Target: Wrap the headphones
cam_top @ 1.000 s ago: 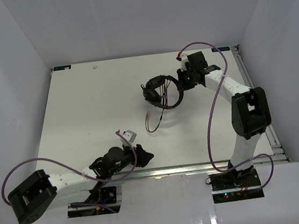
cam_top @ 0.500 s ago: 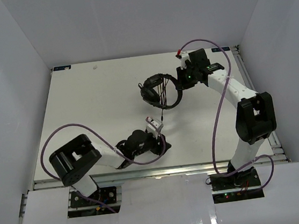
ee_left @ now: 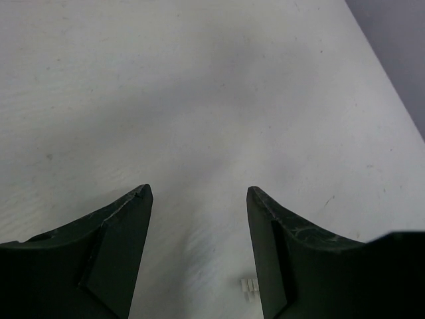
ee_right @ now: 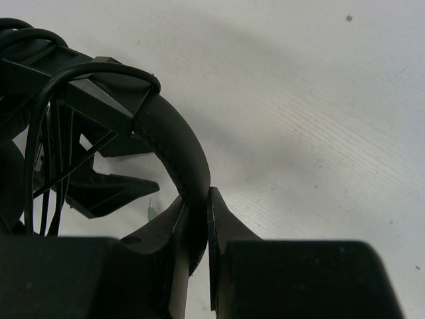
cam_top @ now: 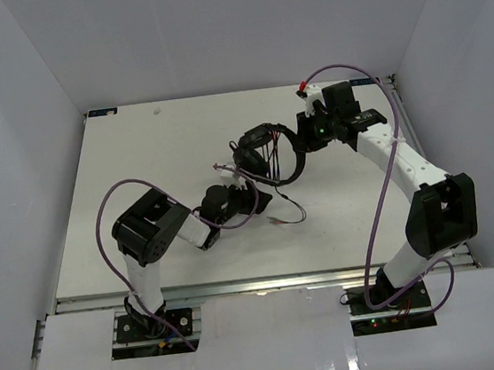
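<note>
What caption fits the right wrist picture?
The right gripper pinches the headphones by their headband, white table behind.

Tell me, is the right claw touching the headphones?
Touching. The right wrist view shows the right gripper clamped on the headphones at the headband, with no gap.

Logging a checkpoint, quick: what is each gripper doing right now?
Left gripper: open, nothing between its fingers.
Right gripper: shut on the headphones, pinching the curved band.
</note>
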